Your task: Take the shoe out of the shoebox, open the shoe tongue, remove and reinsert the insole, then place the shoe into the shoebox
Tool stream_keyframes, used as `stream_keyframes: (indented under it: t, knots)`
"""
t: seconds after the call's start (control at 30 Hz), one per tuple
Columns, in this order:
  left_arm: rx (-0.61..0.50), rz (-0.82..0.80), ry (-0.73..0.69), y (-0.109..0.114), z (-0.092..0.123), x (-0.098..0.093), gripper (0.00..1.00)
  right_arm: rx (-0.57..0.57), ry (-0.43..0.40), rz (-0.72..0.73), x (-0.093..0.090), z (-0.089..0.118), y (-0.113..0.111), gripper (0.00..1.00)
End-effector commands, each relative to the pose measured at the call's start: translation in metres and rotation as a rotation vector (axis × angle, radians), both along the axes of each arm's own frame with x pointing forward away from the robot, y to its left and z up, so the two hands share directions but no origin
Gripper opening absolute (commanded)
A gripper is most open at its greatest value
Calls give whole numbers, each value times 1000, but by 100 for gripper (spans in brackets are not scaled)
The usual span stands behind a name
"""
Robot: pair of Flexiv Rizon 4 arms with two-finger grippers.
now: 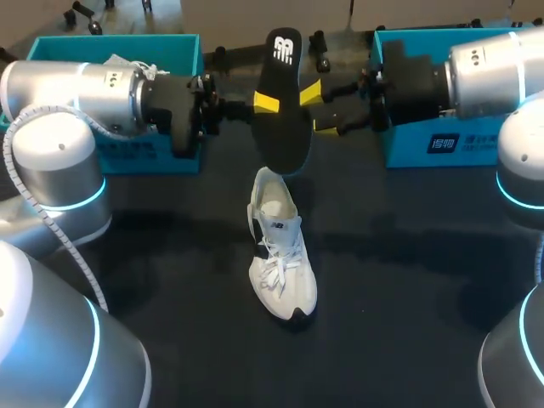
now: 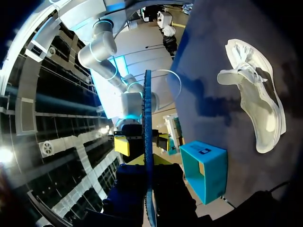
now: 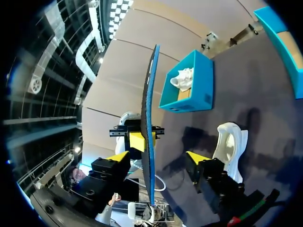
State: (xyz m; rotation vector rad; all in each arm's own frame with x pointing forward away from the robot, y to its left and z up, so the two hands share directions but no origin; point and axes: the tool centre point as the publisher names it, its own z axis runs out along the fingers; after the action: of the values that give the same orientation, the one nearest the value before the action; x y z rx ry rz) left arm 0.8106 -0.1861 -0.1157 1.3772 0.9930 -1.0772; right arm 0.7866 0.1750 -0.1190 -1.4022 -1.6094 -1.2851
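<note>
**Dark tabletop [image 1: 408,280]: insole out, reinsertion pending**

We find the shoe [image 1: 282,255] upright on its sole at mid-tabletop, outside both boxes. The left box [image 1: 127,38] and right box [image 1: 408,149] stand at the far edge. The insole [image 1: 281,136] is held flat, face up, above the shoe's heel, clear of it. The left hand [image 1: 269,104] is clamped across the insole. The right hand [image 1: 317,109] is spread wide, its fingers straddling the insole without touching it. We judge removal done and reinsertion in hand. The next move calls for closing the right hand on the insole. Nothing steadies the shoe.
</note>
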Motion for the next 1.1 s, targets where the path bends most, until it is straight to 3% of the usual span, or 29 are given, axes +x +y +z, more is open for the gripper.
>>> stream_keyframes:
  t: [0.03, 0.83, 0.9, 1.03, 1.1]
  knots:
    - [-10, 15, -4, -9, -2, 2, 0, 4, 1, 8, 4, -2, 9, 51]
    - [-15, 28, -30, -20, 2, 20, 0, 24, 1, 41, 2, -6, 18, 35]
    - [-16, 27, -31, -21, 2, 20, 0, 27, 1, 44, 2, -7, 19, 30]
    - [-16, 27, -29, -23, 2, 19, 0, 29, 0, 46, 3, -8, 20, 0]
    - [-16, 26, -29, -23, 2, 19, 0, 28, 0, 48, 3, -8, 20, 0]
